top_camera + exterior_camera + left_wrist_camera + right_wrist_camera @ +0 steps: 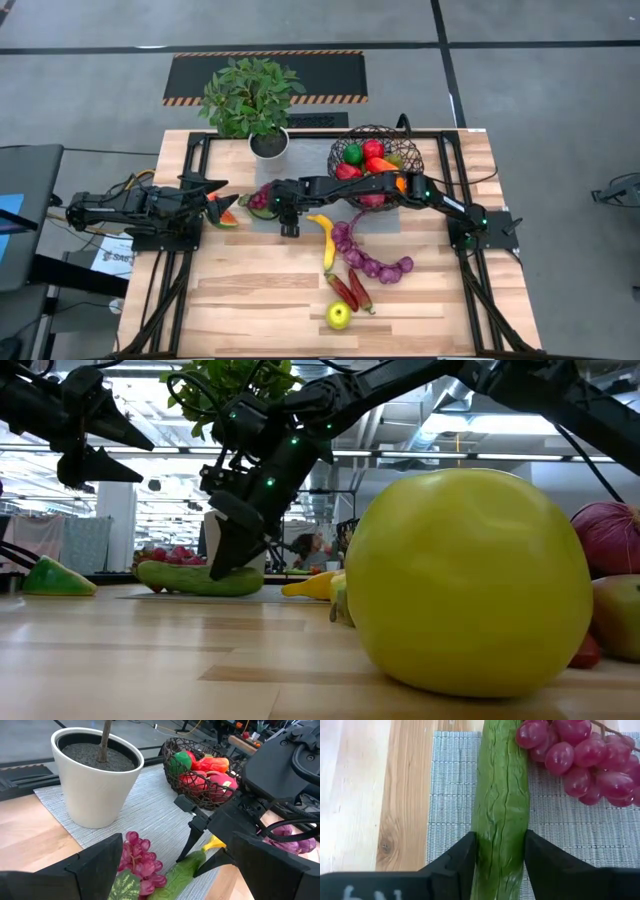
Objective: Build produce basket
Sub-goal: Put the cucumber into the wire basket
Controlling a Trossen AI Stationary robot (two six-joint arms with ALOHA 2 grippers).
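Observation:
The dark wire basket (376,160) stands at the table's far side and holds red and green pieces. A green cucumber (501,795) lies on the grey mat (445,795) next to red-purple grapes (580,760). My right gripper (501,840) reaches across from the right and is shut on the cucumber; it also shows in the high view (283,215). My left gripper (222,197) is open and empty, above a green-and-red slice (228,218) at the left. Banana (325,235), chillies (350,290) and yellow-green apple (339,316) lie on the wood. My right gripper pinches the cucumber's two long sides (482,845) between its two fingers, near the end toward the banana (235,572). The fingers come from above, pointing down, and lie across the cucumber. The cucumber lies flat on the mat.
A white pot (97,775) with a leafy plant (250,95) stands on the mat's far left, close to the grapes. A string of purple pieces (370,262) lies right of the banana. Bare wood lies at the table's near left.

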